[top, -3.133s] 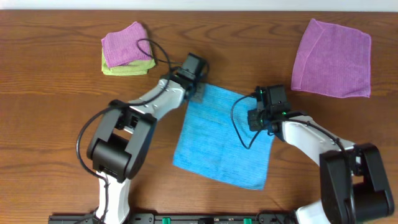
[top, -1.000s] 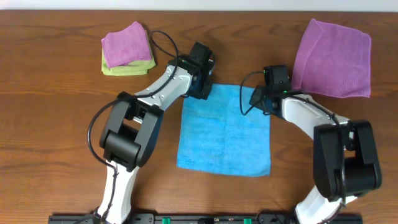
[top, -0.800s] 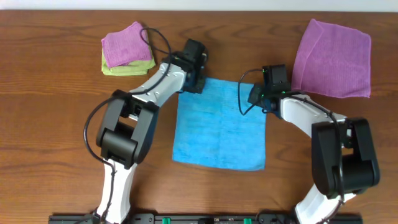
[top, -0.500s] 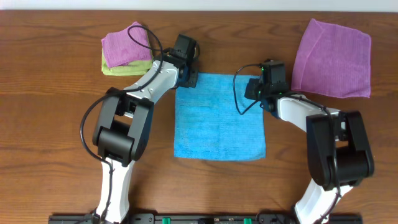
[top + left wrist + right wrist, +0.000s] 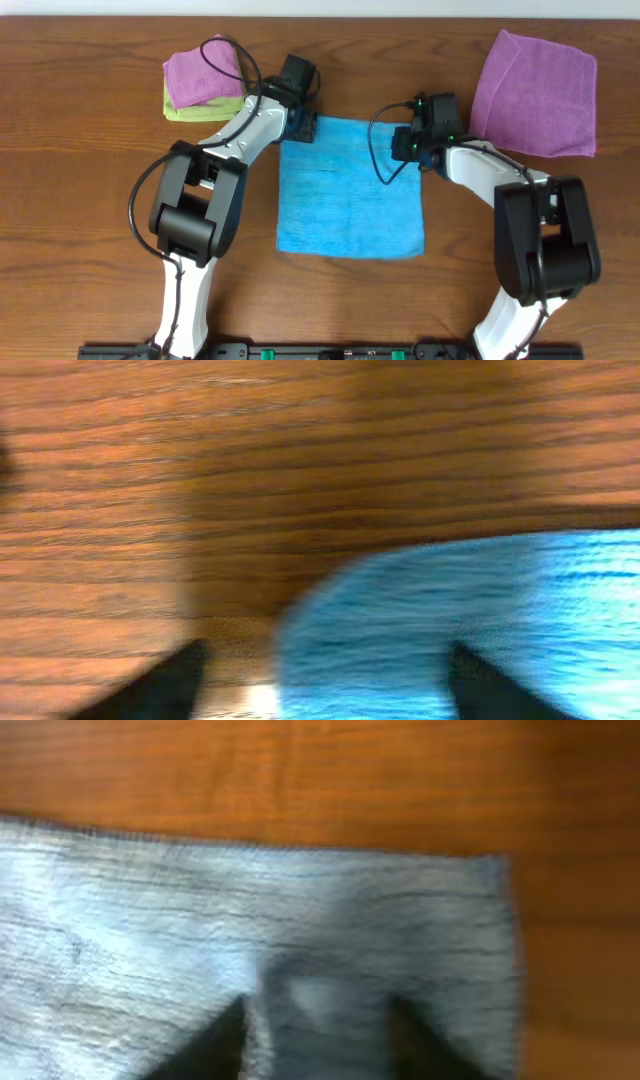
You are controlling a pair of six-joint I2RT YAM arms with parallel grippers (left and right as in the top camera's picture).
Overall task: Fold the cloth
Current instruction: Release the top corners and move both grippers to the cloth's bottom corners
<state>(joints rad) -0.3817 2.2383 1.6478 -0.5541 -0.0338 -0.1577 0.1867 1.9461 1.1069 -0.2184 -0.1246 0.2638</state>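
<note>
The sky-blue cloth (image 5: 350, 190) lies flat and squared on the wooden table, between the two arms. My left gripper (image 5: 300, 128) sits at its far left corner. In the left wrist view that gripper (image 5: 325, 685) is open wide, with the blurred cloth corner (image 5: 500, 610) lying between the dark fingertips (image 5: 180, 680). My right gripper (image 5: 410, 148) is at the far right corner. In the right wrist view this gripper (image 5: 318, 1040) has its fingertips (image 5: 225, 1040) apart over the cloth (image 5: 200, 920), which looks pale grey-blue there and rises in a slight ridge between them.
A large purple cloth (image 5: 535, 95) lies at the far right, close to the right arm. A small folded purple cloth (image 5: 203, 72) sits on a lime-green one (image 5: 200, 110) at the far left. Black cables loop over both arms.
The cloth was pulled by its two far corners toward the far side and turned square. Both grippers, shut on the corners before, have now opened; the cloth stays flat.
</note>
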